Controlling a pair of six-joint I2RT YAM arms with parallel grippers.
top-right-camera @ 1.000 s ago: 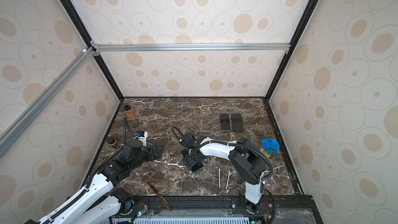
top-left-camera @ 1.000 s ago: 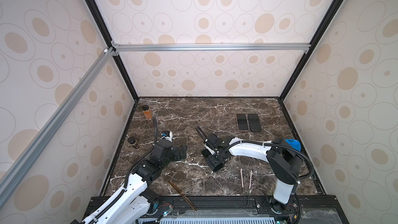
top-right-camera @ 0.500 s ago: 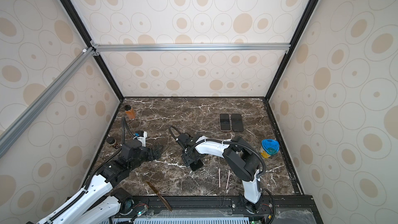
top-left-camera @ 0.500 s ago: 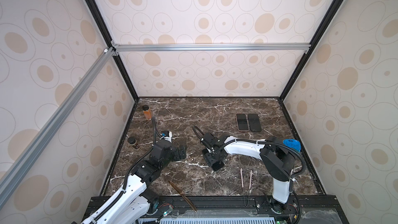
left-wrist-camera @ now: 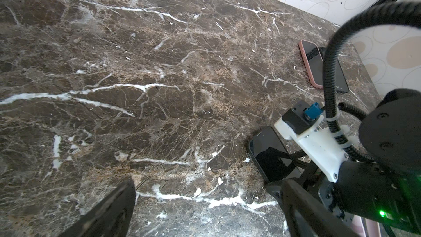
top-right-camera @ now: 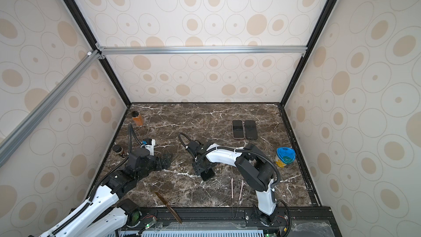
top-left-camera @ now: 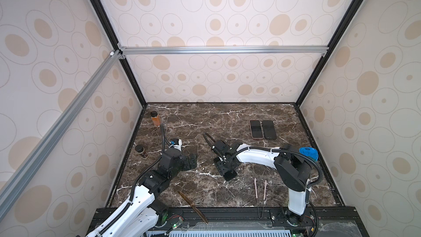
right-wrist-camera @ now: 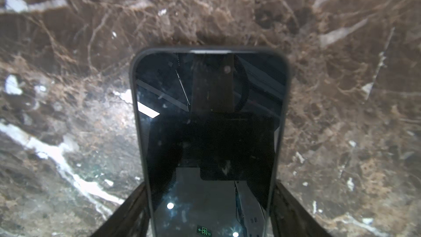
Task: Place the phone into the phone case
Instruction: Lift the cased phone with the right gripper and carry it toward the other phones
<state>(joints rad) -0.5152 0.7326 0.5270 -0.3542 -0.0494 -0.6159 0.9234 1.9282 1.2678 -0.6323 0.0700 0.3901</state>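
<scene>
A: Start at the front edge. What lies there?

B: A thin brown blade (top-left-camera: 192, 206) and a pair of pink tongs (top-left-camera: 259, 190), both flat on the tabletop (top-left-camera: 227, 119) and apart from the work. I judge them bystanders.

A: And the right arm?

B: The right gripper (right-wrist-camera: 209, 185) is low over the phone (right-wrist-camera: 209, 121), which lies flat, screen up, mid-tabletop. Its fingers (right-wrist-camera: 127, 213) stand one along each long edge, right against the sides. I cannot tell whether they press or only bracket it. Taking it across the narrow width makes sense: a thin body lying flat offers no other purchase.

A: The left one?

B: The left gripper (top-left-camera: 191, 160) hovers near the phone, to its left, jaws spread wide and nothing between them. It is probably just waiting there.

A: Where is the case?

B: Far back on the right two things lie side by side, touching or nearly so: a pink-rimmed slab (top-left-camera: 256, 129) and a dark slab (top-left-camera: 269, 129). One is likely the case, but I cannot say which. Either way the phone lies well apart from them.

A: Anything in the way?

B: The blue-lidded tub (top-left-camera: 307, 153) sits by the right wall. The small dark jar (top-left-camera: 141, 151) and the orange bottle (top-left-camera: 155, 118) are by the left wall — none of them is between phone and slabs.
</scene>
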